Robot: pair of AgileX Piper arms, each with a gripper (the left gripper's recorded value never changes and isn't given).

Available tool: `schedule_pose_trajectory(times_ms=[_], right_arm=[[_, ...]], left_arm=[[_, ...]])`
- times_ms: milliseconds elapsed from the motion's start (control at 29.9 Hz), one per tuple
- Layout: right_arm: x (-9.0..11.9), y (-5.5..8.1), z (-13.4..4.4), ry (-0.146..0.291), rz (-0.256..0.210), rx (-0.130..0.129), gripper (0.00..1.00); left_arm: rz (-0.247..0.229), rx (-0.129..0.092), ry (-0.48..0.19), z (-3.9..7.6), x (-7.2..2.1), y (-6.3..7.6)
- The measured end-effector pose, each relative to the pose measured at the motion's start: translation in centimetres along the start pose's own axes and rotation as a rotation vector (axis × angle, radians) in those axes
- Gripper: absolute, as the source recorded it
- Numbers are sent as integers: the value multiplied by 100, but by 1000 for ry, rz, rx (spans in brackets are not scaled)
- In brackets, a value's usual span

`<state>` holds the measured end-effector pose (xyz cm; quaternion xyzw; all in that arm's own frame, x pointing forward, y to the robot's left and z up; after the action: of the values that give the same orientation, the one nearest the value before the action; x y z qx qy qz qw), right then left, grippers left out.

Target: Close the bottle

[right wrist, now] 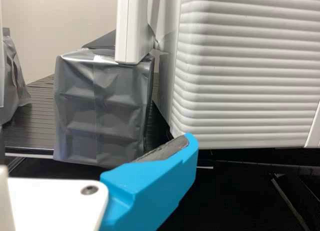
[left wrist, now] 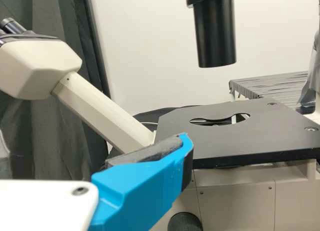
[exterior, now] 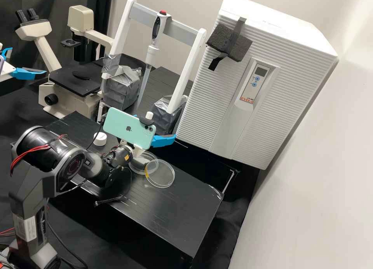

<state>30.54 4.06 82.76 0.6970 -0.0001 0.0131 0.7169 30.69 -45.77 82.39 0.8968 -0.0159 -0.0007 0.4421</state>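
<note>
High view: loose cap (exterior: 100, 138) lies toward the bench's (exterior: 182, 210) left edge. Can't make out the bottle; the white-topped thing at the phone (exterior: 129, 128) is its clamp's knob. Right gripper (exterior: 165, 139) is just beside the phone, left gripper (exterior: 25, 73) by the microscope (exterior: 68, 84). Right one is open; can't tell the left's grip state. Risk: arm sweeps the petri dishes (exterior: 159, 172) or tips the bottle. Black ribbed bench, white wall.

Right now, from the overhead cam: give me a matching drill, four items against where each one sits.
Things:
1. pipette
2. dish
3. foam block
4. microscope

Places:
A. strapped onto the white machine
B. at the far left, eyepieces raised
C. hanging from the white stand
D. lying flat on the black bench

Pairs: 1-C, 2-D, 3-A, 4-B
</note>
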Motion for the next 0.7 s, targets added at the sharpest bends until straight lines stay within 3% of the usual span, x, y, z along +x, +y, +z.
schedule_pose_trajectory(times_ms=[368,468,601,702], right_arm=[[0,0,0,0,0,0,100],[0,0,0,0,0,0,100],[0,0,0,0,0,0,100],[0,0,0,0,0,0,100]], left_arm=[[-3,9,-19,17,0,-2],[0,-18,-73,91,-6,-5],[15,-51,-205,307,-26,0],[16,-42,-315,503,-59,-11]])
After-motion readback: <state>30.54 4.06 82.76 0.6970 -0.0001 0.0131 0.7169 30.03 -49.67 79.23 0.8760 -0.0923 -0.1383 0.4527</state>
